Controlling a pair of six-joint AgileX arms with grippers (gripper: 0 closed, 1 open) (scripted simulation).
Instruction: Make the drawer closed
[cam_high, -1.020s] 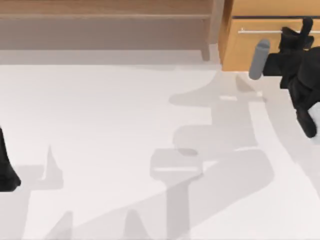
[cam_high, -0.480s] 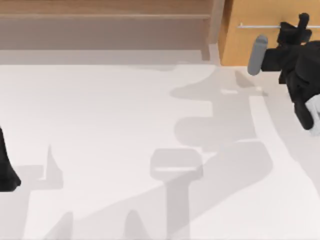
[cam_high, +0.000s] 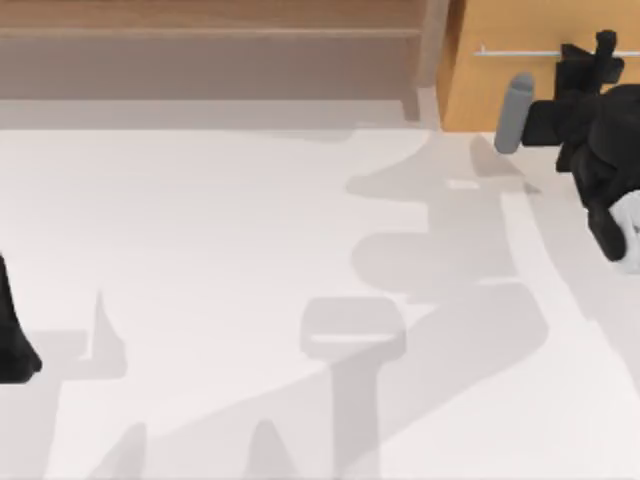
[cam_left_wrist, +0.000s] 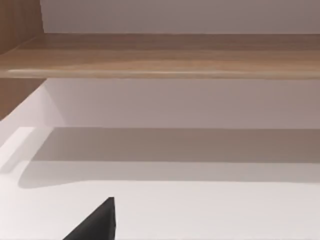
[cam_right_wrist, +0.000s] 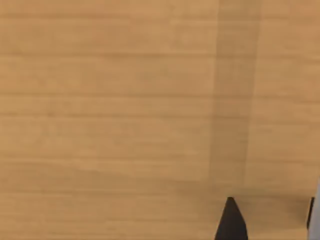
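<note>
White table (cam_high: 250, 250), drawer (cam_high: 520, 90) at far right, front looks flush. Right gripper (cam_high: 590, 62) at handle (cam_high: 515, 51); finger state: cannot tell. Risk: overpush w/ nothing left to travel. Left arm parked.

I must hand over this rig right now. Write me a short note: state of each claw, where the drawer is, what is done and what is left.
Right claw: at the far right of the table, up against the drawer front, by its silver handle; I cannot tell whether it is open or shut.
Left arm: parked at the left edge, idle.
Drawer: far right, beside the long brown shelf. No white inner walls or dark gap show above the front.
Done: drawer looks pushed in.
Left: confirm it is fully shut, then draw the right arm back.
</note>
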